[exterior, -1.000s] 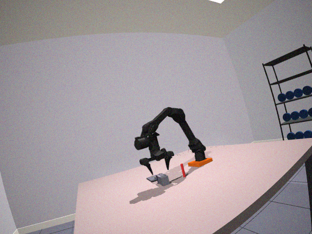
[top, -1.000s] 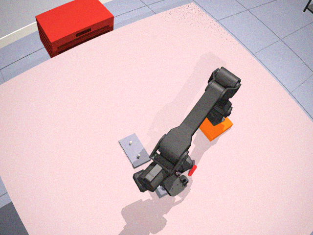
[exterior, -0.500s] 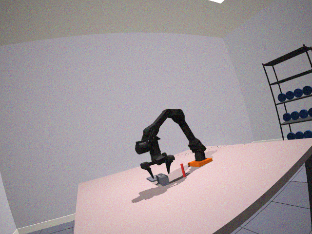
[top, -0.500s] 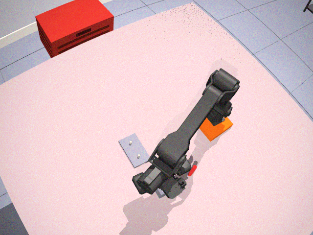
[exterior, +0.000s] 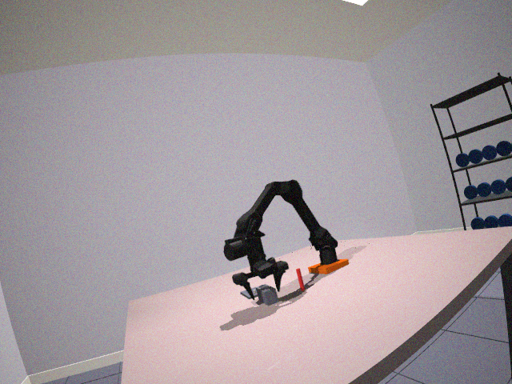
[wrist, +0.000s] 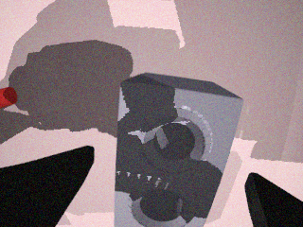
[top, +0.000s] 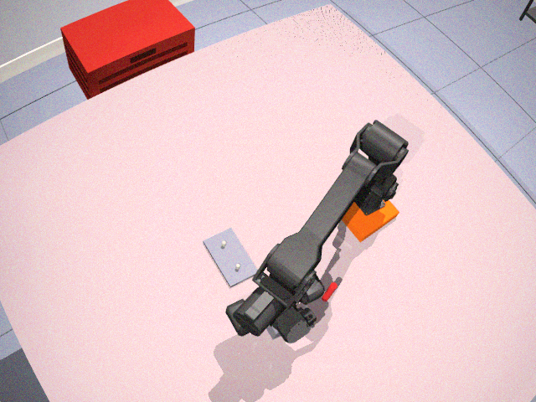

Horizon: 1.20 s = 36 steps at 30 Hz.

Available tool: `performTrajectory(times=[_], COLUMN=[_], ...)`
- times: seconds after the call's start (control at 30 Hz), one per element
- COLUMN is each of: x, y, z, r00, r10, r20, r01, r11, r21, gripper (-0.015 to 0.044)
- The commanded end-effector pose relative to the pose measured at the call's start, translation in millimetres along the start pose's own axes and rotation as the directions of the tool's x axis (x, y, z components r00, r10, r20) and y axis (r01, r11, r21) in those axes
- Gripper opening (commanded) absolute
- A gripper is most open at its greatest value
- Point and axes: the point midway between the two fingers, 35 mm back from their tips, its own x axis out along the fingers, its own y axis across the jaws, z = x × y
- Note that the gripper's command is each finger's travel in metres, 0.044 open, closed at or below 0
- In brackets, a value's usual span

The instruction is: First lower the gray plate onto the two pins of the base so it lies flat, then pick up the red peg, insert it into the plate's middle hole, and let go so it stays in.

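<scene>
The gray plate (exterior: 270,294) (wrist: 223,130) rests on the table; only a corner of the plate (top: 273,332) shows from above, past the arm. Two of its holes are visible in the wrist view, partly in shadow. My gripper (exterior: 265,294) (wrist: 170,168) is open and low, with one finger on each side of the plate and gaps between. Its fingertips are hidden in the top view. The flat base (top: 244,260) (exterior: 244,294) lies beside the plate, its two light pins bare. The red peg (top: 329,291) (exterior: 300,279) (wrist: 7,97) stands upright on the table to one side.
The orange block (top: 365,227) (exterior: 335,266) is at the foot of the arm, beyond the peg. A red cabinet (top: 130,32) stands beyond the table edge. A dark rack (exterior: 455,186) with blue balls stands at the far right.
</scene>
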Motion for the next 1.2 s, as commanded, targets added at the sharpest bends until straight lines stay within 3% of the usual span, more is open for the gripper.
performTrajectory(times=[0.0,0.17,0.53,0.73,0.87,1.17], x=[8,14,14,14,9,-19], y=[2,3,3,3,2,-2], z=[0,-1,-1,-1,0,-1], r00=[1.0,1.0,1.0,1.0,1.0,1.0], r10=[0.009,0.009,0.009,0.009,0.009,0.008], r20=[0.001,0.001,0.001,0.001,0.001,0.001], r01=[-0.009,-0.009,-0.009,-0.009,-0.009,-0.008], r11=[1.0,1.0,1.0,1.0,1.0,1.0], r21=[-0.005,-0.005,-0.005,-0.005,-0.005,-0.005], gripper=[0.044,0.044,0.0151,0.0111,0.0006,0.0])
